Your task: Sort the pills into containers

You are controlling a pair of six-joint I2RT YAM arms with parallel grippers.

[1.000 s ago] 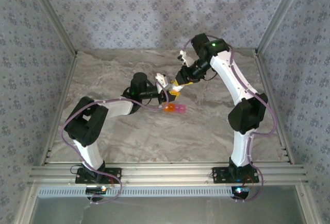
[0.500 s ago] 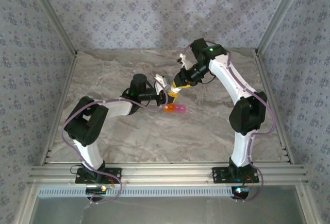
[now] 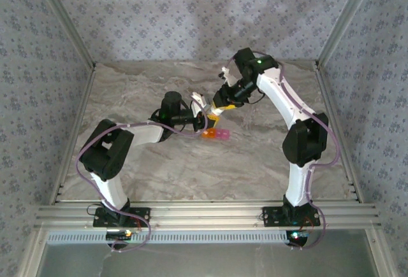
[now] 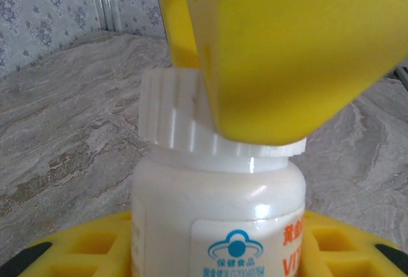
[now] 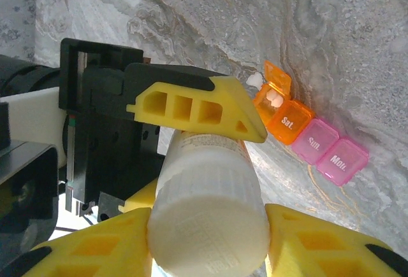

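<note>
Over the marbled surface (image 3: 159, 175), the left hand (image 3: 203, 119) is clenched around a white bottle (image 4: 217, 213) whose label shows a blue emblem and red "VIT". The right hand (image 3: 218, 106) flanks the bottle's ribbed cap (image 5: 210, 220); whether it is gripping or released, I cannot tell. Near both hands, the containers (image 5: 312, 140) lie on the surface: an orange one, lid up, with white pills (image 5: 274, 97) inside, next orange "Sat.", shut, then pink "Sun." and "Mon."

open: near table (image 3: 191, 175) | blocked: bottle (image 5: 210, 207) (left hand (image 3: 207, 121), right hand (image 3: 218, 106) around it)
</note>
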